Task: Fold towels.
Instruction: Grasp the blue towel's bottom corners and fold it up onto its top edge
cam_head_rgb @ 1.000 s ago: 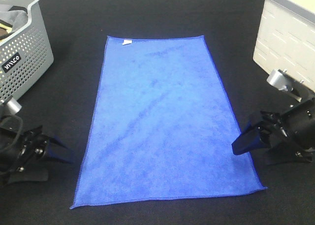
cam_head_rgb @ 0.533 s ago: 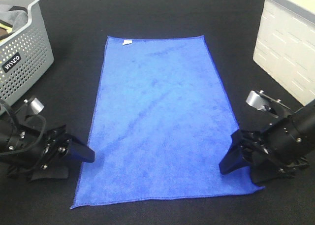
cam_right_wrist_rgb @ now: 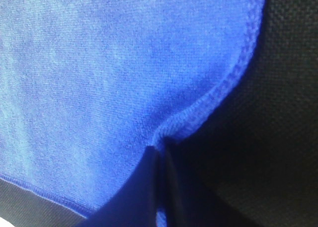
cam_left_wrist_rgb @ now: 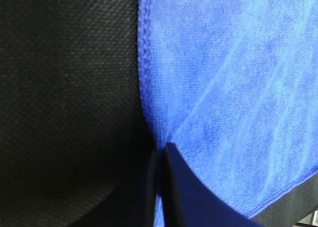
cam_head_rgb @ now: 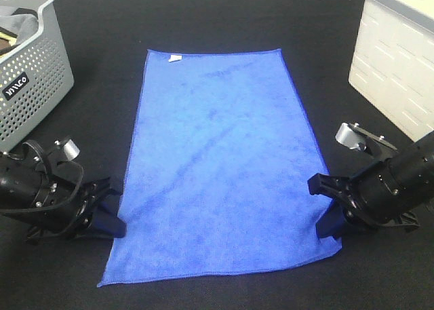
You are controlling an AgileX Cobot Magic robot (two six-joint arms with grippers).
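Two low-slung arms flank a royal-blue towel lying flat on the black table cover, each wrist dropped close to the surface and turned inward toward the cloth. The left gripper has its jaws pressed together on the towel's long hem just in front of it, and the left wrist view shows the two dark fingers closed on the stitched edge, with the fabric drawn into faint creases that fan away from the pinch. Across the cloth, the right gripper is likewise clamped on the opposite long hem; in its wrist view the border of the towel bends inward to meet the closed fingertips. Both grips sit nearer the towel's near short edge than its far one, where a small white tag marks a corner well beyond either hand. A grey perforated basket stands beyond the left arm, and a white crate beyond the right.
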